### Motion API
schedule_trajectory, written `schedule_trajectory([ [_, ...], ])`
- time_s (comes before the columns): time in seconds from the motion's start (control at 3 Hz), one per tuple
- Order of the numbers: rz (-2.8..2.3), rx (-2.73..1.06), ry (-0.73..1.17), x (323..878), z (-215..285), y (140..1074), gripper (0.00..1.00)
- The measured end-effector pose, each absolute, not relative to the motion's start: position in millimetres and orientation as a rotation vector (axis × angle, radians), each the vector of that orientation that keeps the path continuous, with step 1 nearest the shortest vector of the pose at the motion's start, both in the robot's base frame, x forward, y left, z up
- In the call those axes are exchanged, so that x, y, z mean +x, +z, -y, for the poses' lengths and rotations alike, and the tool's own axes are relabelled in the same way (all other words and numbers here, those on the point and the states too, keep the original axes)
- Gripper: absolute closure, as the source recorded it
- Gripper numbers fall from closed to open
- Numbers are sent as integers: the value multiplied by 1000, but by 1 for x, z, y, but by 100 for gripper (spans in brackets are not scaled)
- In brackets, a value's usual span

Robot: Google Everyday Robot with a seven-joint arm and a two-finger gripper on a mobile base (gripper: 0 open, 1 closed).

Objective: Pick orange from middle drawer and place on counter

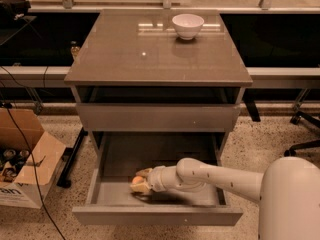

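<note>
The middle drawer (107,194) is pulled open at the bottom of the cabinet, showing its grey floor and walls. The orange (136,179) lies low in its left front part. My gripper (140,182) reaches in from the right, with its pale fingers closed around the orange, close to the drawer floor. The counter (130,49) is the glossy grey-brown top of the cabinet, above and behind the drawer.
A white bowl (187,25) stands at the back right of the counter. Another grey drawer front (157,117) is closed above the open drawer. An open cardboard box (22,161) and cables lie on the speckled floor at the left. A chair base (305,129) is at the right.
</note>
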State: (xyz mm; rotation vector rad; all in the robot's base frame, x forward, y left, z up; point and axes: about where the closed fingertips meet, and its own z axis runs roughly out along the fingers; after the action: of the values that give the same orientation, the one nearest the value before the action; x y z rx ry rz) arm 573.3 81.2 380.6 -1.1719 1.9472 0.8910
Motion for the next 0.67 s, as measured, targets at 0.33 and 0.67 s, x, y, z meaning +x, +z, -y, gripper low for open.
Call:
schedule_trajectory([
  [0.33, -1955, -1187, 890, 568, -82, 380, 85],
  [0.67, -1920, -1169, 918, 568, -79, 401, 100],
])
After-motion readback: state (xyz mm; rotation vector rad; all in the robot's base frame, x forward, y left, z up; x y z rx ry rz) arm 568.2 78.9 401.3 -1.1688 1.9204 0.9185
